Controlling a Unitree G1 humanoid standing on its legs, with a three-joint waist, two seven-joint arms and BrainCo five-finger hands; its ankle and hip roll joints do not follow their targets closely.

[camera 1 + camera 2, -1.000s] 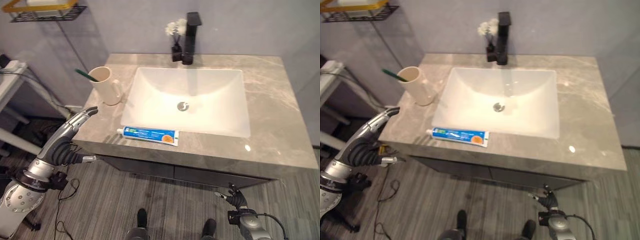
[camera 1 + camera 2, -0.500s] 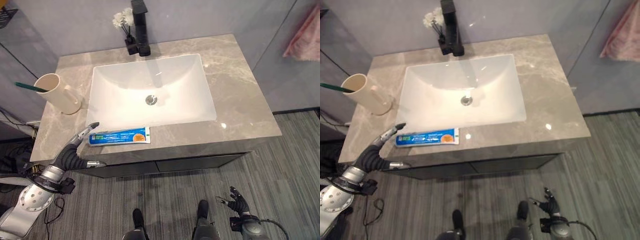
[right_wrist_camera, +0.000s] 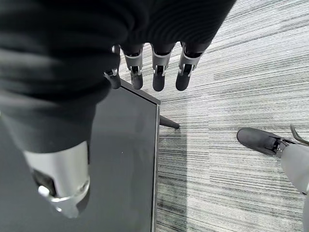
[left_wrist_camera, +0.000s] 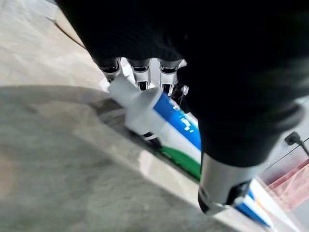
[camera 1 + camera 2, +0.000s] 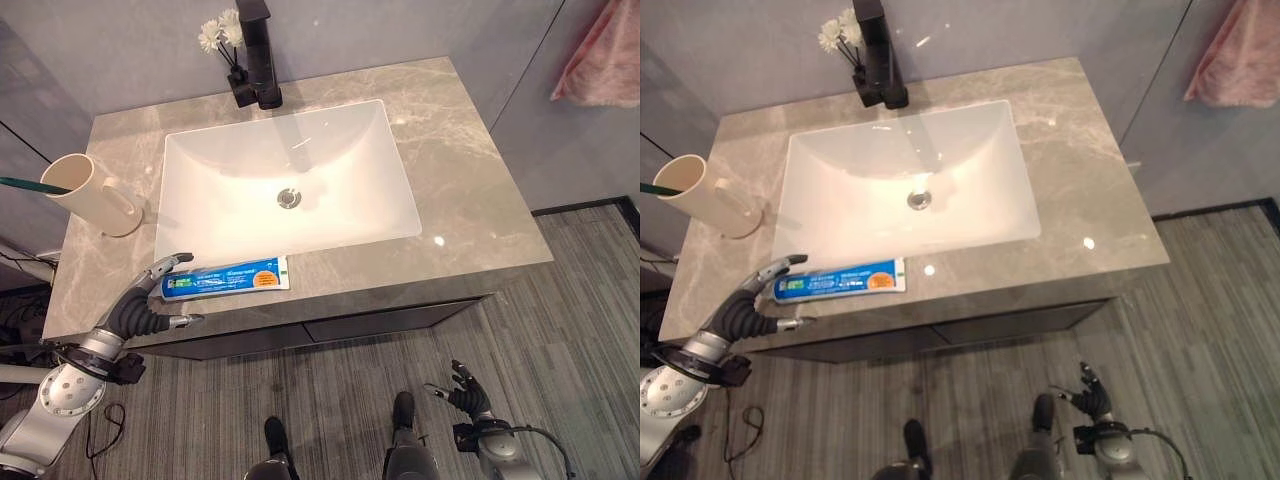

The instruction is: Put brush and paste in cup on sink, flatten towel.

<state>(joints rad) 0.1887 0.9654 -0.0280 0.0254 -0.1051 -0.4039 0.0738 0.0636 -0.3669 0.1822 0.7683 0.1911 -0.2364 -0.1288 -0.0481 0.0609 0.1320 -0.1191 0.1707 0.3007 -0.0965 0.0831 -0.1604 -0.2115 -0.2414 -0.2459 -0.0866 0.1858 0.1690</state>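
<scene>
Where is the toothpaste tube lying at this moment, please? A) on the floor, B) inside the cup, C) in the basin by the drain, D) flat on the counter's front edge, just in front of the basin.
D: the toothpaste tube lies flat on the counter between the basin and the front edge, with the left hand at its cap end; the cup holds only the toothbrush.

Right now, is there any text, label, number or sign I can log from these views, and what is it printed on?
Toothpaste tube: white print on its blue, green and orange face, too small and blurred to read.
Cup, faucet, towel, countertop: no text visible.
No numbers or signs elsewhere.
</scene>
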